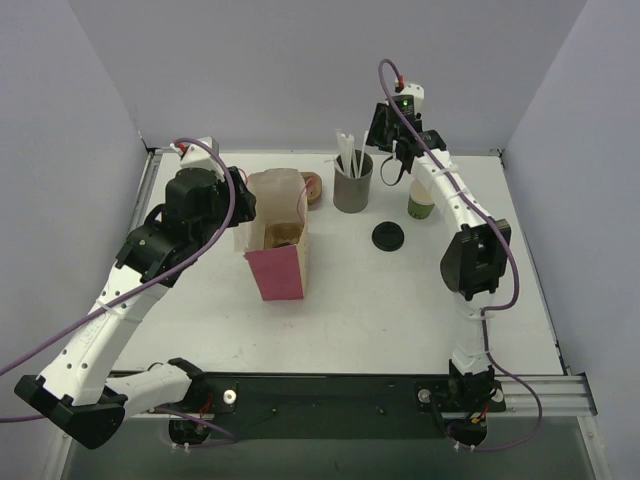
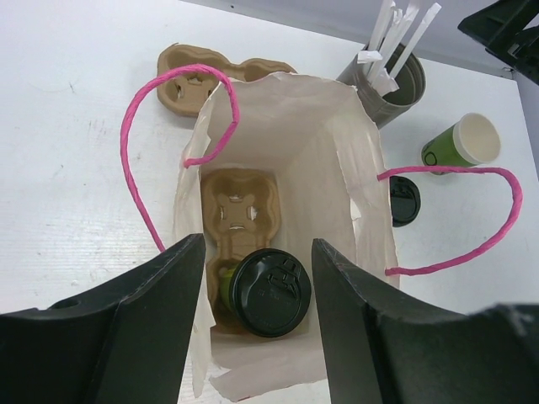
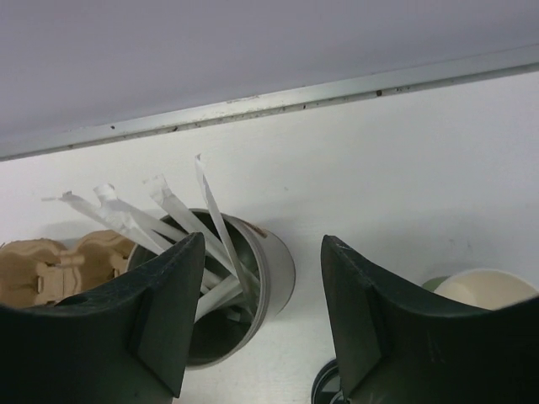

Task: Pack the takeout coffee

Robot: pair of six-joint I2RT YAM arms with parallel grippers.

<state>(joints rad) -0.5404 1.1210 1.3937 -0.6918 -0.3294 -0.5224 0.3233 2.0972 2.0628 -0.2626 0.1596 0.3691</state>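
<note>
The left end effector [image 2: 257, 252] hangs open over the mouth of a white-lined paper bag with a pink front [image 2: 337, 160], its two black fingers [image 2: 160, 311] well apart and nothing between them. Straight below, inside the bag, the small green paper cup with a black lid on it [image 2: 269, 293] sits upright in the near pocket of a brown moulded-pulp cup carrier [image 2: 236, 206]; the carrier's far pocket holds nothing. The bag's pink cord handles [image 2: 497, 181] loop out to either side. Behind the bag a second brown pulp carrier [image 2: 189, 71] lies on the white tabletop [image 1: 400, 300].

The right end effector [image 3: 261, 244] is also open and holds nothing, poised above a grey cylinder of white wrapped straws [image 3: 274, 265] at the far side of the tabletop. Just beside that cylinder stands an uncovered green paper cup with a cream inside [image 3: 484, 286]. A loose black round plastic lid [image 2: 406, 202] lies flat between that cup and the bag.
</note>
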